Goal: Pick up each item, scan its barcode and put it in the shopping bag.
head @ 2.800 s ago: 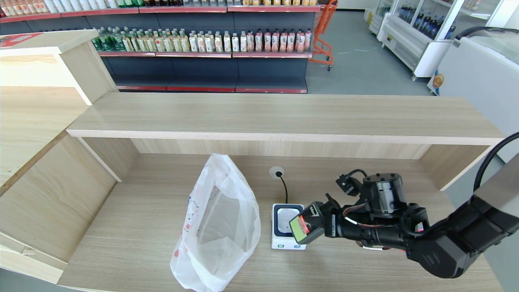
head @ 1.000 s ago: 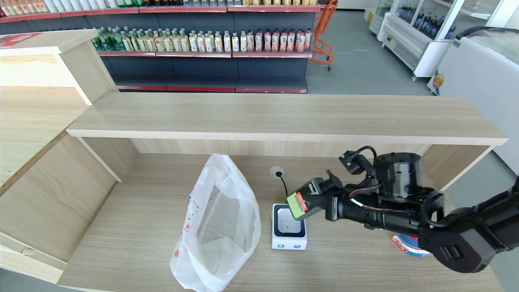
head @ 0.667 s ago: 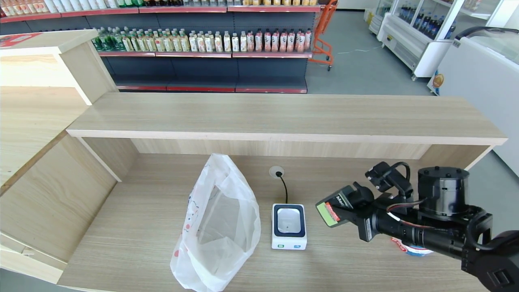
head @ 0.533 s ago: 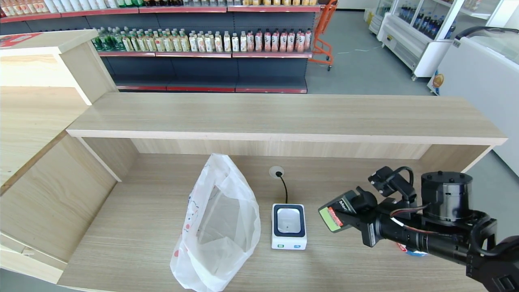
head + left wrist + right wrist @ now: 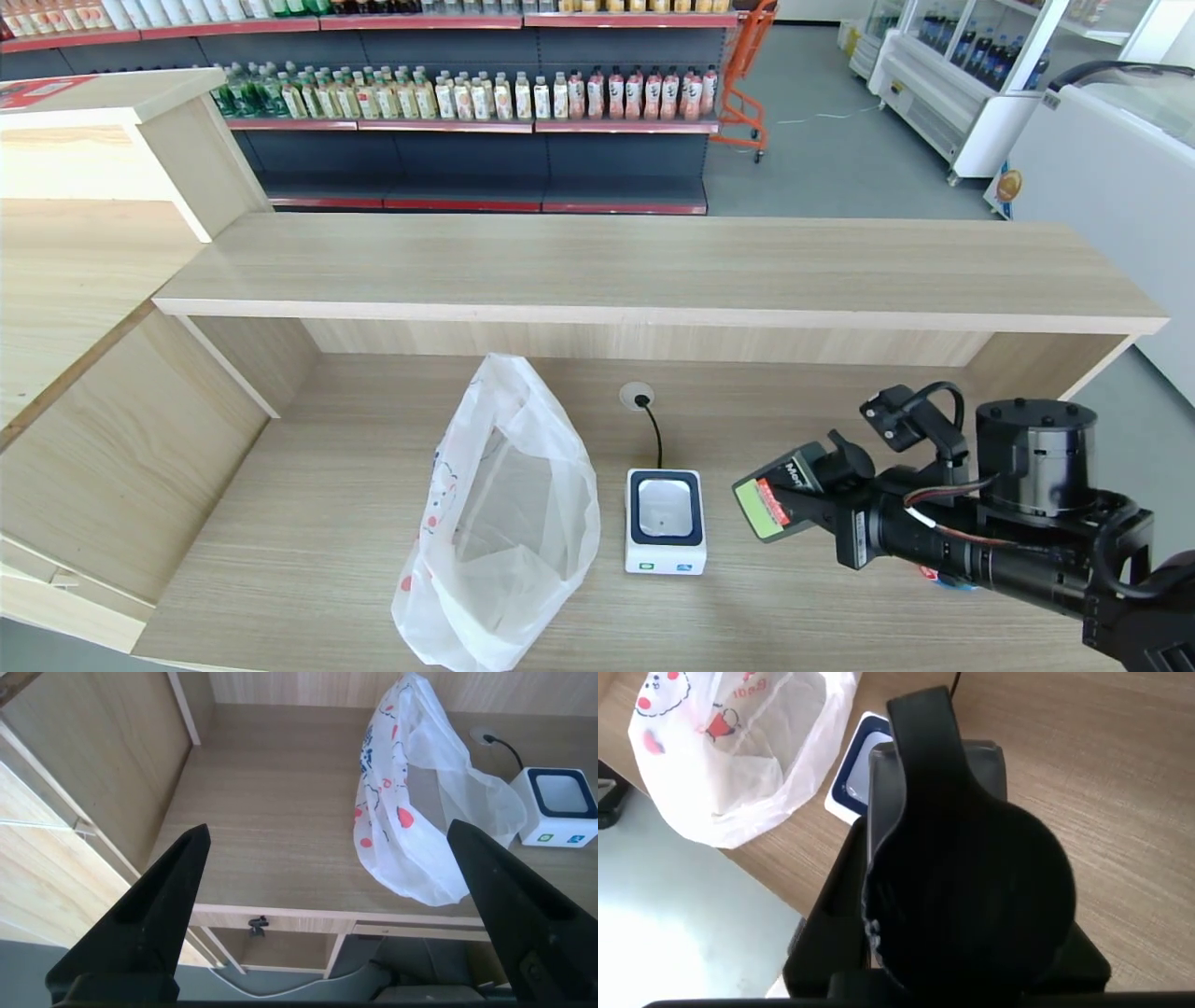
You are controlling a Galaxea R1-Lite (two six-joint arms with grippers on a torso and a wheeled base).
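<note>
- The right gripper [image 5: 782,487] is closed on a small dark box [image 5: 761,509]; the box's end face is green with a red strip.
- The box is held in the air above the counter [image 5: 308,551], to the right of the scanner [image 5: 665,520] and apart from it. Its green end face points toward the scanner side.
- In the right wrist view the gripper's own dark body covers most of the scene. Past it, a corner of the scanner [image 5: 857,773] and the open mouth of the shopping bag [image 5: 738,747] can be seen.
- The white plastic shopping bag [image 5: 504,523] stands open on the counter, just to the left of the scanner, between the box and the far left part of the counter.
- A black cable [image 5: 652,431] goes from the scanner back to a round hole [image 5: 638,395] in the counter.
- A red and blue packet [image 5: 936,577] lies on the counter, mostly hidden under the right arm.
- The left gripper [image 5: 327,905] hangs near the front edge of the counter, with its fingers [image 5: 173,905] wide apart and nothing between them. The bag [image 5: 411,812] and the scanner [image 5: 559,807] are beyond it.
- Behind the raised counter ledge [image 5: 653,266] there are shelves with bottles [image 5: 467,93], an orange cart [image 5: 747,75] and freezers [image 5: 962,84].
</note>
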